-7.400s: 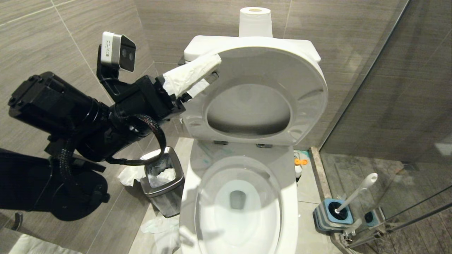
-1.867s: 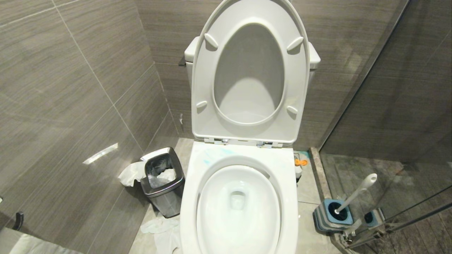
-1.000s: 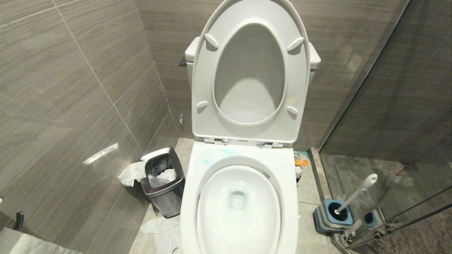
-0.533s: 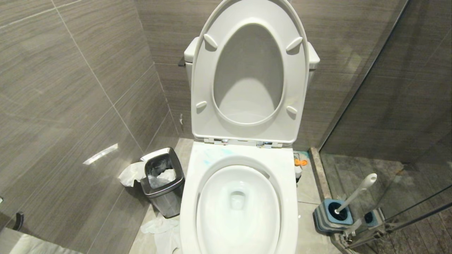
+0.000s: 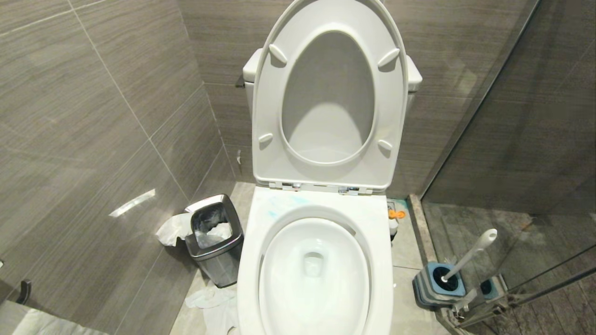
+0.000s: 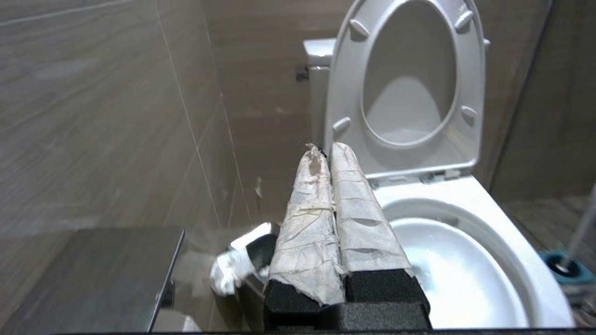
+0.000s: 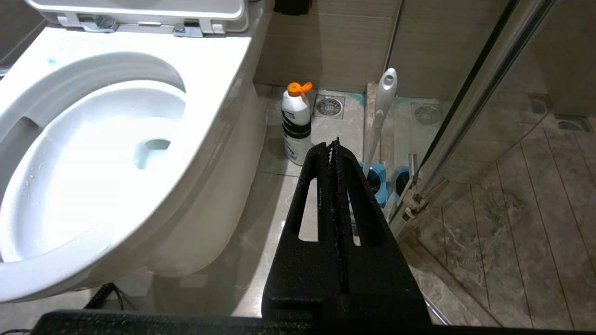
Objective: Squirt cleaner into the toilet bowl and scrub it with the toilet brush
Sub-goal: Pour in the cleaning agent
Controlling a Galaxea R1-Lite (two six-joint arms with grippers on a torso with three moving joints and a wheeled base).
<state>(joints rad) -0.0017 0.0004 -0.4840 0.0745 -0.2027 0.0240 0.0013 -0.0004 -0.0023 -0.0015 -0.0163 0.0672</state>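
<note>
**Only the right arm idle, brush in its holder**

The left gripper (image 6: pixel 324 151) has its paper-wrapped fingers (image 6: pixel 307 204) pressed together on nothing, the toilet bowl (image 6: pixel 470 260) just beyond and beside them, seat (image 6: pixel 470 79) raised. The right gripper (image 7: pixel 333 149) is also pinched closed and empty. Ahead of its fingers the toilet brush (image 7: pixel 382 107) stands in its blue holder (image 7: pixel 375 179), beside an orange-capped bottle (image 7: pixel 296 125). Blue smears (image 5: pixel 284 204) mark the rim.
</note>
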